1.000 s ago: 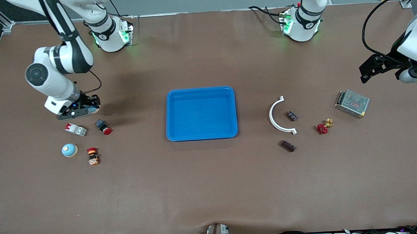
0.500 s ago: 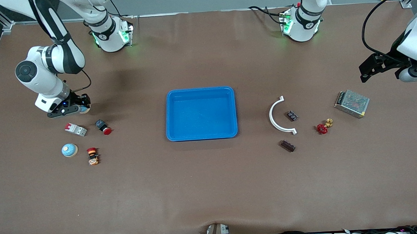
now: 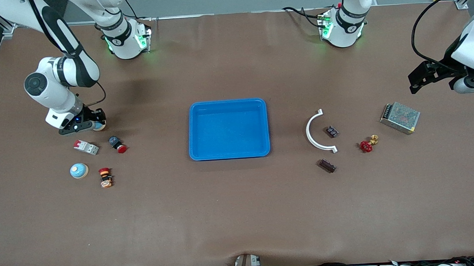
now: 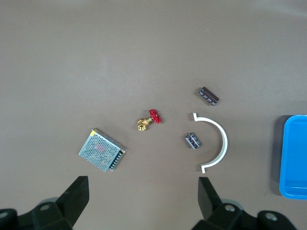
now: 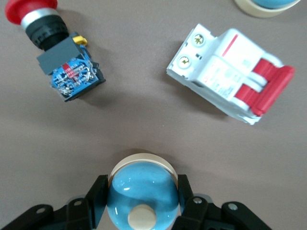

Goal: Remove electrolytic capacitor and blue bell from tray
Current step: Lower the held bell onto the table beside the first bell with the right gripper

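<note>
1. The bell (image 5: 143,194) is a blue dome on a cream base with a cream button on top. It sits between the fingers of the right gripper (image 3: 88,124), which are closed on its two sides. Its button faces the wrist camera; being round, it has no long axis to name.
2. A second blue bell (image 3: 79,170) stands upright on the worktop (image 3: 224,213), nearer to the front camera than the circuit breaker (image 3: 86,147) and beside the red-and-yellow push button (image 3: 105,177).
3. Two small dark capacitors lie toward the left arm's end. One capacitor (image 3: 332,131) lies inside the curve of the white arc piece (image 3: 316,132); the other capacitor (image 3: 327,166) lies nearer to the front camera, apart from the arc. Both lie on their sides, with the long axis running diagonally in the front view.
4. The right arm is bent low – its wrist is turned down, and the gripper with the bell is just over the worktop, close to the circuit breaker and the red-capped switch (image 3: 117,145).
5. The left gripper (image 4: 143,201) waits high over the worktop, near the metal mesh box (image 3: 400,118); its fingers are spread wide and hold nothing.
6. The blue tray (image 3: 227,105) lies in the middle of the worktop. A red-handled brass valve (image 3: 367,144) lies between the arc piece and the mesh box.
</note>
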`<act>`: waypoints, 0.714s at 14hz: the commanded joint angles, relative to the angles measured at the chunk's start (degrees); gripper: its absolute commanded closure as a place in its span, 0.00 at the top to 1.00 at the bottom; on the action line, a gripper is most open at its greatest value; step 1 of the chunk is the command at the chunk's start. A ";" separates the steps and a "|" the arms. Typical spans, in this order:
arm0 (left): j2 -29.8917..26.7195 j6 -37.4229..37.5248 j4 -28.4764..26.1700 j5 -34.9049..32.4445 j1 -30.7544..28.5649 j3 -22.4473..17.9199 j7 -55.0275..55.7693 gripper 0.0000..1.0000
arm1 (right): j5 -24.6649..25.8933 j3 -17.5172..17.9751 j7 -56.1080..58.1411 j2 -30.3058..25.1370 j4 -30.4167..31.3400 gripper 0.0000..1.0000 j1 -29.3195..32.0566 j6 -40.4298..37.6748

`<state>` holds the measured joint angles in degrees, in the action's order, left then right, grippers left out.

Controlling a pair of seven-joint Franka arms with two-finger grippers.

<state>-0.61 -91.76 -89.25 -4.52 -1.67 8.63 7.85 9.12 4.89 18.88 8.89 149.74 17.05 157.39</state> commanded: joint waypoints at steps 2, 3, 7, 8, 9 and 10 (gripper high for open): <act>-1.50 0.35 -1.19 1.26 0.18 -0.46 -0.56 1.00 | 2.22 1.00 0.81 0.60 1.34 0.00 2.64 2.39; -1.50 0.44 -1.27 1.35 0.18 -0.29 -0.65 1.00 | 2.39 1.00 0.81 0.61 1.52 0.00 2.90 2.65; -1.85 1.93 -2.33 3.80 0.18 -0.02 -1.35 1.00 | 2.48 1.00 0.81 1.31 1.61 0.00 3.08 3.27; -2.02 2.11 -2.42 4.25 0.18 -0.02 -1.35 1.00 | 2.48 1.00 0.81 1.40 1.61 0.00 3.17 3.36; -2.37 2.11 -2.33 4.34 0.18 -0.02 -1.52 1.00 | 3.01 1.00 0.90 1.48 1.61 0.00 3.52 3.36; -2.47 2.11 -2.33 4.34 0.18 -0.02 -2.66 1.00 | 3.79 1.00 0.90 1.57 1.61 0.00 4.22 3.45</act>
<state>-0.79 -90.17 -90.23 -1.36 -1.49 8.82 7.60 10.87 4.89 19.30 10.60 150.53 18.67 159.63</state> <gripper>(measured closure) 0.000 0.370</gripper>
